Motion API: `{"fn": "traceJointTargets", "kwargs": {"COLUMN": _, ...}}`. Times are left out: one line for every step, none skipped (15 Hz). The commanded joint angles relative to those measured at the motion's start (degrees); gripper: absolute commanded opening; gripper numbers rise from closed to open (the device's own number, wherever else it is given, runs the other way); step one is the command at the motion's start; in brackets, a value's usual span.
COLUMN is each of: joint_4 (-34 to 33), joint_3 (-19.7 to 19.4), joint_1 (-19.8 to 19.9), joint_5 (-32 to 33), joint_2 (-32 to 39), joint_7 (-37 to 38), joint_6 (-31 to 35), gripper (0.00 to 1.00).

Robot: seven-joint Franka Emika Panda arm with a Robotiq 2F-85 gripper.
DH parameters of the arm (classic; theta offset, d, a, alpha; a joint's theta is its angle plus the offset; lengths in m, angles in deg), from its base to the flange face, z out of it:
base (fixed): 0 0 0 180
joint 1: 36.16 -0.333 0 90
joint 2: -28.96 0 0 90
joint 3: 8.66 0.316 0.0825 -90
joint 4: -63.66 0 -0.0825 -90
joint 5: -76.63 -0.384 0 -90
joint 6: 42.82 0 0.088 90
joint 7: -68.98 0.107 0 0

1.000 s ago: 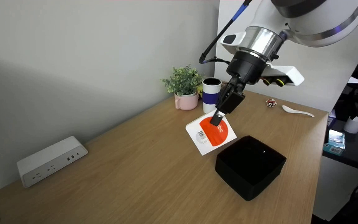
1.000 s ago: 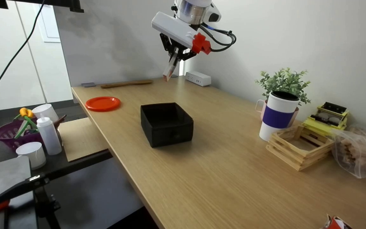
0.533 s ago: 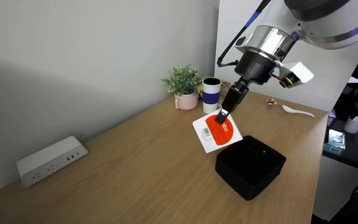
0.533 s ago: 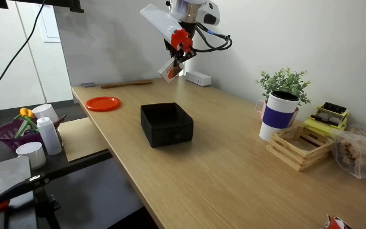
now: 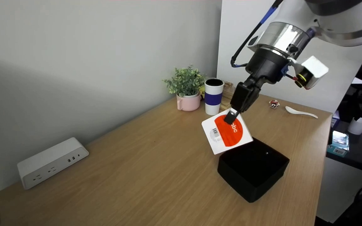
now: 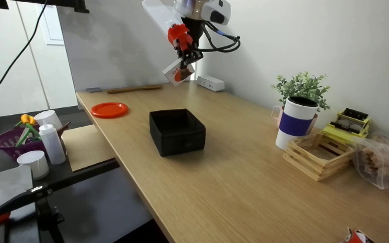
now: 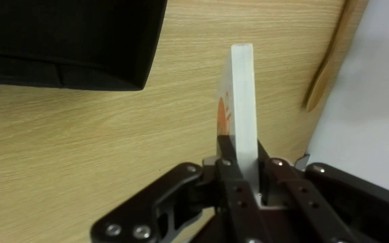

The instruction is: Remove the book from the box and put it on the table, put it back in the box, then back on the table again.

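1. The white book (image 5: 228, 133) with the red-orange cover patch hangs tilted in the air, higher than the black box (image 5: 236, 177) and outside it; the wrist view shows a gap between them.
2. Against a second ago, the book has shifted toward the box: in an exterior view its lower edge (image 5: 233, 146) now overlaps the box's rim along the line of sight. In an exterior view it was nearly edge-on; now its printed cover (image 6: 172, 71) shows. The box has kept its place.
3. One finger (image 5: 231, 117) hides part of the cover's lettering. The box's inside is too dark to make out, and the wrist view cuts the box off. The arm (image 5: 284, 36) leaves both exterior views at the top.
4. The gripper (image 7: 245, 148) grasps the book, its fingers parted by just the book's thickness, one against each face.
5. The box stands on the wood-grain table (image 5: 137, 175). Near the box lies a red plate (image 6: 109, 110); well apart from it stands a purple-banded travel mug (image 6: 295, 118).
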Motion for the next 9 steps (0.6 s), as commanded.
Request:
{"fn": "traceJointTargets", "kwargs": {"joint_4": -0.2, "joint_3": -0.3, "joint_1": -0.3, "joint_5": 0.3, "joint_2": 0.1, "joint_7": 1.3, "joint_6": -0.6, "gripper": 0.04}}
{"fn": "traceJointTargets", "kwargs": {"joint_4": 0.1, "joint_3": -0.5, "joint_1": -0.5, "joint_5": 0.8, "joint_2": 0.2, "joint_7": 3.1, "joint_6": -0.6, "gripper": 0.04}}
{"fn": "traceJointTargets", "kwargs": {"joint_4": 0.5, "joint_3": -0.7, "joint_1": -0.6, "joint_5": 1.6, "joint_2": 0.0, "joint_7": 5.8, "joint_6": -0.7, "gripper": 0.04}}
{"fn": "traceJointTargets", "kwargs": {"joint_4": 1.1, "joint_3": -0.9, "joint_1": -0.9, "joint_5": 2.6, "joint_2": -0.3, "joint_7": 9.0, "joint_6": -0.4, "gripper": 0.04}}
{"fn": "traceJointTargets", "kwargs": {"joint_4": 1.9, "joint_3": -1.3, "joint_1": -1.2, "joint_5": 4.0, "joint_2": -0.6, "joint_7": 13.3, "joint_6": 0.4, "gripper": 0.04}}
{"fn": "traceJointTargets", "kwargs": {"joint_4": 2.4, "joint_3": -1.6, "joint_1": -1.4, "joint_5": 5.9, "joint_2": -0.9, "joint_7": 17.8, "joint_6": 0.4, "gripper": 0.04}}
{"fn": "traceJointTargets", "kwargs": {"joint_4": 3.3, "joint_3": -1.9, "joint_1": -1.5, "joint_5": 7.6, "joint_2": -1.3, "joint_7": 22.2, "joint_6": 0.9, "gripper": 0.04}}
{"fn": "traceJointTargets", "kwargs": {"joint_4": 4.1, "joint_3": -2.2, "joint_1": -1.6, "joint_5": 9.0, "joint_2": -1.8, "joint_7": 26.3, "joint_6": 1.0, "gripper": 0.04}}
{"fn": "traceJointTargets", "kwargs": {"joint_4": 4.6, "joint_3": -2.4, "joint_1": -1.5, "joint_5": 10.2, "joint_2": -2.2, "joint_7": 29.7, "joint_6": 0.6, "gripper": 0.04}}
